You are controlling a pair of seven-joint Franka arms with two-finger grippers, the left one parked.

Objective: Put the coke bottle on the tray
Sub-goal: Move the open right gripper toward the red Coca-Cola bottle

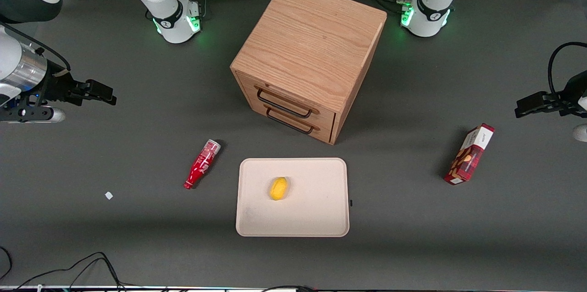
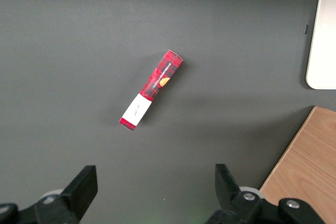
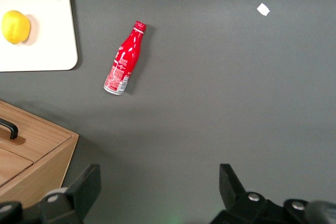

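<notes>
The coke bottle (image 1: 202, 164) lies on its side on the dark table beside the tray (image 1: 312, 218), its silvery base pointing toward the drawer cabinet and its red cap nearer the front camera. It also shows in the right wrist view (image 3: 124, 59). The cream tray also shows there (image 3: 47, 45) and holds a yellow lemon (image 1: 278, 188). My right gripper (image 1: 106, 94) hangs open and empty well above the table at the working arm's end, farther from the front camera than the bottle. Its fingers (image 3: 84, 182) stand wide apart.
A wooden two-drawer cabinet (image 1: 307, 58) stands farther from the front camera than the tray. A red snack box (image 1: 469, 153) lies toward the parked arm's end. A small white scrap (image 1: 108, 195) lies on the table near the bottle.
</notes>
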